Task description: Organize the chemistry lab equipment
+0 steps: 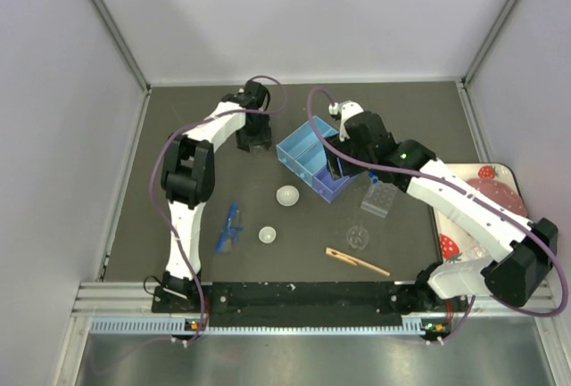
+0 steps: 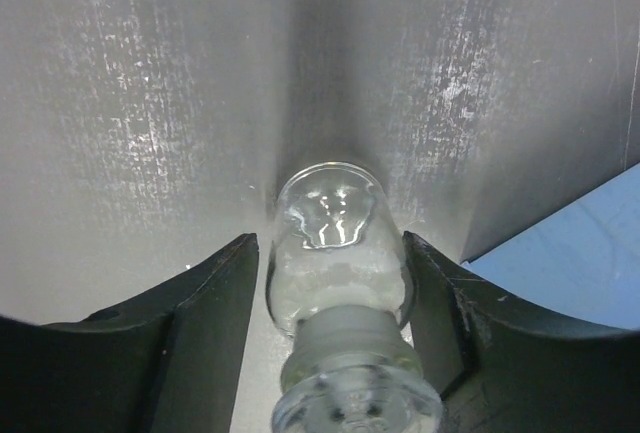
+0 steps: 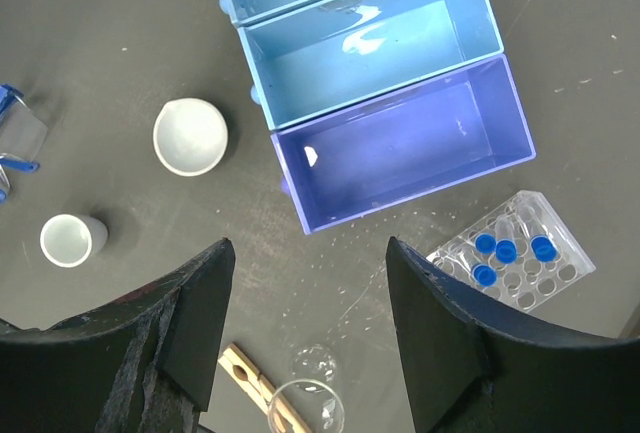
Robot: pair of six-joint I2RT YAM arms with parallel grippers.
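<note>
Glass beaker (image 2: pixel 335 253) between left jaws, grip unclear; right jaws apart; four capped tubes (image 3: pixel 497 250) in rack (image 3: pixel 555 275)

Three open bins (image 3: pixel 370 63), four blue-capped tubes (image 3: pixel 506 250) in one rack (image 3: pixel 530 281), two pale cups (image 3: pixel 190 136), one wooden clip (image 3: pixel 255 378), one clear cylinder with blue fittings, one glass flask (image 2: pixel 335 253).

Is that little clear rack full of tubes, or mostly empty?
Partly filled: the clear tube rack holds four blue-capped tubes; its other holes look empty in the right wrist view.
</note>
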